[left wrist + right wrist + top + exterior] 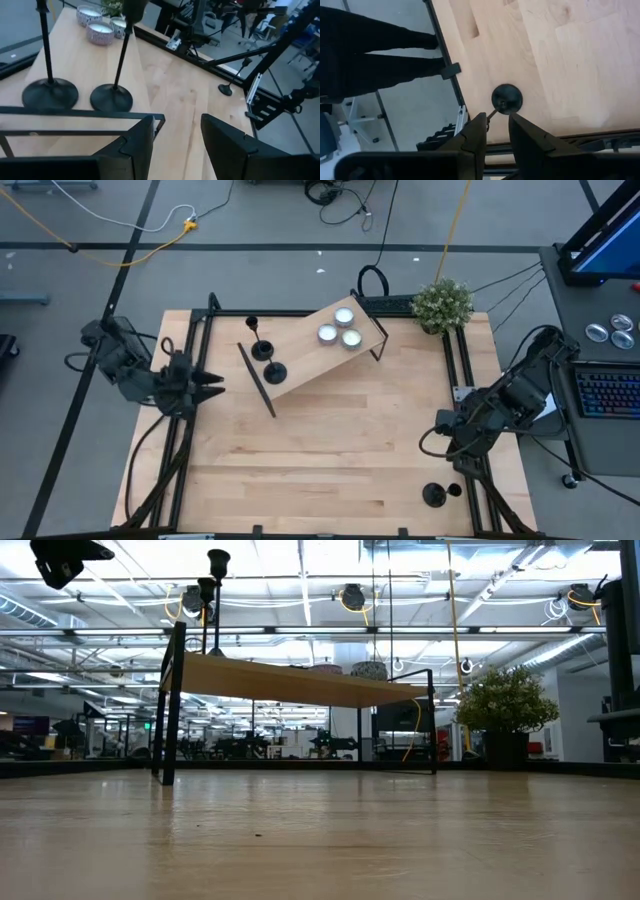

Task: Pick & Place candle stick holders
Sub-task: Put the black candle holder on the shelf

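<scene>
Black candle stick holder [507, 98] stands partly hidden behind the spread right claw [497, 131]; left claw [176, 135] spread too.

Two dark jointed arms, looped black cables, left hand [175, 145] with blocky, angular black fingers

3 candle stick holders [274, 372], 3 tealight candles [327, 334], 1 potted plant [442, 303].
</scene>
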